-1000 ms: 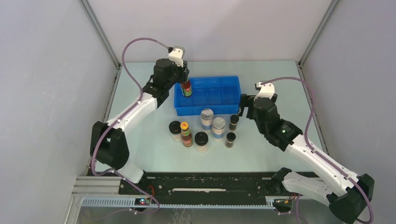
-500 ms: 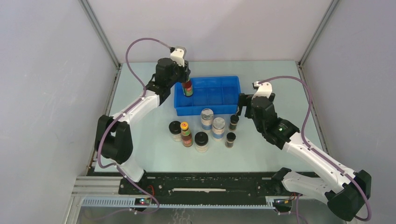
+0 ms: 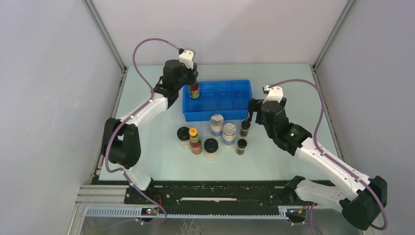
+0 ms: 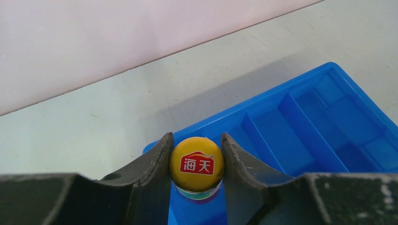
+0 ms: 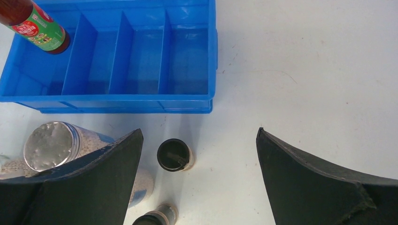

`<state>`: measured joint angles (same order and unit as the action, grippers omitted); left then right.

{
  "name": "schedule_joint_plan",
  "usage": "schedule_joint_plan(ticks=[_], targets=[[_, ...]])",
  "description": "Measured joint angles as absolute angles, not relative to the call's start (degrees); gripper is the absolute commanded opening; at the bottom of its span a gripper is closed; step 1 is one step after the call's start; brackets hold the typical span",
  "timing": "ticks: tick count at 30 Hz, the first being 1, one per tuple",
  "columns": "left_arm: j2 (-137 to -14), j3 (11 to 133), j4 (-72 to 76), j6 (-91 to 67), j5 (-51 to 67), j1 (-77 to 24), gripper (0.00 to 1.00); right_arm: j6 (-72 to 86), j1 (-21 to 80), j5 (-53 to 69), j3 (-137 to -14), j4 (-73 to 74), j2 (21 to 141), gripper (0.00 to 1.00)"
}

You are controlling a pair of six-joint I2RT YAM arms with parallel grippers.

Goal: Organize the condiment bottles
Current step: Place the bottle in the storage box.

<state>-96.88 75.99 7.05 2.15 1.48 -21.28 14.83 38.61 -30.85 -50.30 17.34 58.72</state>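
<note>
Holding bottle point(image 4: 196, 164) upright in clenched left hand point(image 4: 196, 138), straight over left end cell of tray point(image 4: 335, 68); right hand point(image 5: 199, 132) released, poised above vial point(image 5: 174, 154).

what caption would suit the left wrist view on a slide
Left gripper shut on a yellow-capped bottle at one end of the blue tray

The left arm point(image 3: 147, 110) and right arm point(image 3: 325, 164) have white shells, black joints, looping purple cables point(image 3: 147, 44) and dark grey wedge-shaped pincer fingers point(image 4: 152, 173).

blue tray point(image 5: 126, 104), yellow-capped bottle point(image 4: 196, 162) — red logo
</note>
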Motion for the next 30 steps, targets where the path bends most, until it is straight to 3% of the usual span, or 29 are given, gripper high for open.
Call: schedule_joint_plan(ticks=[30], targets=[[-103.8,76.0,14.9,1.8,4.8,-18.1,0.00,14.7,38.3,-29.6,-50.3,17.5,62.7,0.99]])
